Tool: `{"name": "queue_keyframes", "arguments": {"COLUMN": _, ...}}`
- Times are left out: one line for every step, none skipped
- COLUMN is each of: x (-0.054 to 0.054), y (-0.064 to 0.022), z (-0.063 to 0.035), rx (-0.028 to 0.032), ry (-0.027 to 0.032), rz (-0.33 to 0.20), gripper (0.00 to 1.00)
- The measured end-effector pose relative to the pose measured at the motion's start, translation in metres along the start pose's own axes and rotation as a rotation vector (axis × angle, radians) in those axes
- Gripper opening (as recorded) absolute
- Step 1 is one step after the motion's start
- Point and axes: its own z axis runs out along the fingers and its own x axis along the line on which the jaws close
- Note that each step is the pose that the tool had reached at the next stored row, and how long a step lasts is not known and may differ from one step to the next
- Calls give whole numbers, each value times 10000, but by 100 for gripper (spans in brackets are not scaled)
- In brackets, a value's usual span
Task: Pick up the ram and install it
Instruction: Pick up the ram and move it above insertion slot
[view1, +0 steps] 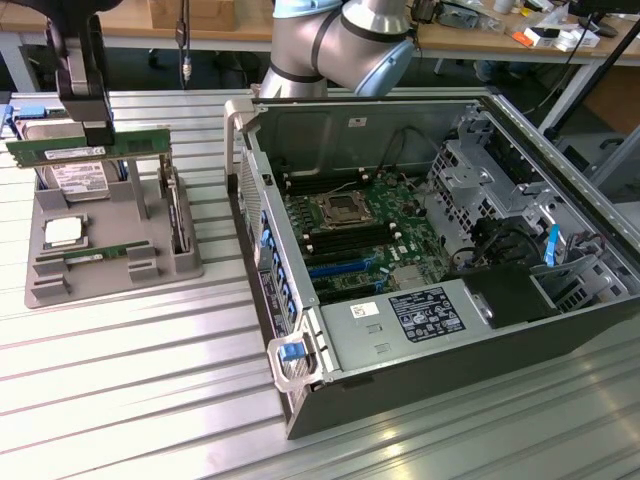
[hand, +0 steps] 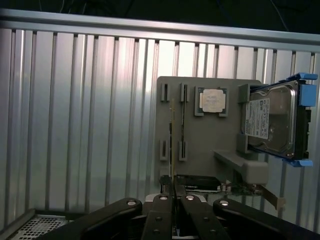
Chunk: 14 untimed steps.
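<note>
Above tray (view1: 110, 215) | pincer (view1: 95, 135) grips 1 ram (view1: 50, 152) | 1 spare ram (view1: 100, 253) on tray

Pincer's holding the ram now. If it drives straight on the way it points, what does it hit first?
Probably the gray parts tray right beneath. The pincer, shut on the ram, points down toward the tray's slotted edge, so the ram would touch first. Depth is unclear.

Two ram sticks (view1: 85, 150), one processor (view1: 62, 232), one hard drive (view1: 75, 180).
</note>
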Motion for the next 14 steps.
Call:
{"name": "queue_keyframes", "arguments": {"x": 1, "y": -8, "z": 0, "rx": 0, "ry": 0, "rz": 0, "gripper": 12}}
{"name": "queue_keyframes", "arguments": {"x": 1, "y": -16, "z": -1, "rx": 0, "ry": 1, "rz": 0, "gripper": 12}}
{"name": "queue_keyframes", "arguments": {"x": 2, "y": -26, "z": -1, "rx": 0, "ry": 1, "rz": 0, "gripper": 12}}
{"name": "queue_keyframes", "arguments": {"x": 2, "y": -35, "z": -2, "rx": 0, "ry": 1, "rz": 0, "gripper": 12}}
{"name": "queue_keyframes", "arguments": {"x": 3, "y": -43, "z": -2, "rx": 1, "ry": 1, "rz": 0, "gripper": 12}}
{"name": "queue_keyframes", "arguments": {"x": 4, "y": -51, "z": -2, "rx": 0, "ry": 1, "rz": 0, "gripper": 12}}
{"name": "queue_keyframes", "arguments": {"x": 4, "y": -62, "z": -3, "rx": 1, "ry": 1, "rz": 0, "gripper": 12}}
{"name": "queue_keyframes", "arguments": {"x": 5, "y": -73, "z": -3, "rx": 0, "ry": 2, "rz": 0, "gripper": 12}}
{"name": "queue_keyframes", "arguments": {"x": 6, "y": -91, "z": -4, "rx": 0, "ry": 2, "rz": 0, "gripper": 12}}
{"name": "queue_keyframes", "arguments": {"x": 7, "y": -102, "z": -4, "rx": 0, "ry": 3, "rz": 0, "gripper": 12}}
{"name": "queue_keyframes", "arguments": {"x": 8, "y": -112, "z": -5, "rx": -1, "ry": 3, "rz": 0, "gripper": 12}}
{"name": "queue_keyframes", "arguments": {"x": 8, "y": -122, "z": -6, "rx": 0, "ry": 4, "rz": 0, "gripper": 12}}
{"name": "queue_keyframes", "arguments": {"x": 9, "y": -128, "z": -6, "rx": 0, "ry": 3, "rz": 0, "gripper": 12}}
{"name": "queue_keyframes", "arguments": {"x": 10, "y": -144, "z": -7, "rx": 0, "ry": 4, "rz": 0, "gripper": 12}}
